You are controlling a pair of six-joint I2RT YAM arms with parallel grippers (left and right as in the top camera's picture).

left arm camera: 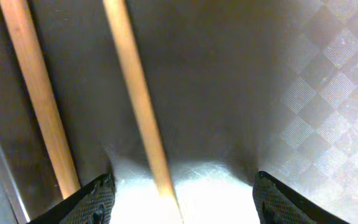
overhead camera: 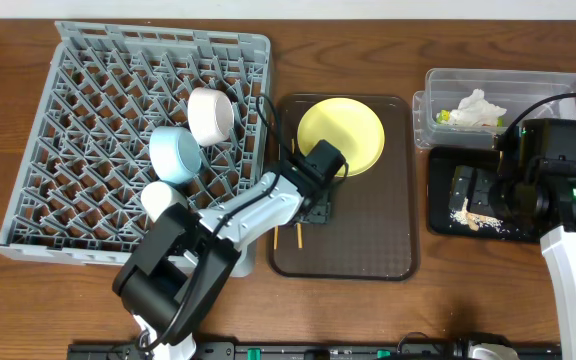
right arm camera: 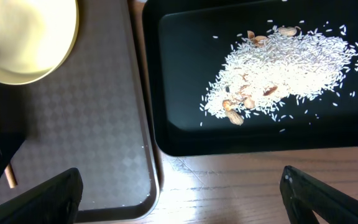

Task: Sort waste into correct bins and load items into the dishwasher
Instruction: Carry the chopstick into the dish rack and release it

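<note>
My left gripper [overhead camera: 313, 207] [left arm camera: 182, 208] is open, low over the brown serving tray, with one wooden chopstick [left arm camera: 138, 93] between its fingers and the other chopstick [left arm camera: 39, 93] just outside the left finger. The yellow-green plate [overhead camera: 340, 135] [right arm camera: 23, 37] lies on that tray. The grey dish rack [overhead camera: 88, 60] holds the pinkish-white bowl [overhead camera: 211, 115], the light blue bowl [overhead camera: 175, 153] and the white cup [overhead camera: 161, 197]. My right gripper [overhead camera: 473, 188] [right arm camera: 182, 199] is open and empty above the black tray [overhead camera: 443, 210] [right arm camera: 185, 124], which holds white rice grains and some brown nut shells. The paper wrapper [overhead camera: 478, 110] lies in the clear tub [overhead camera: 503, 80].
The brown serving tray [overhead camera: 368, 230] [right arm camera: 73, 124] sits between the rack and the black tray, its right rim close to the black tray. A strip of bare wood table [right arm camera: 241, 186] runs in front of both. My left arm lies across the rack's front right corner.
</note>
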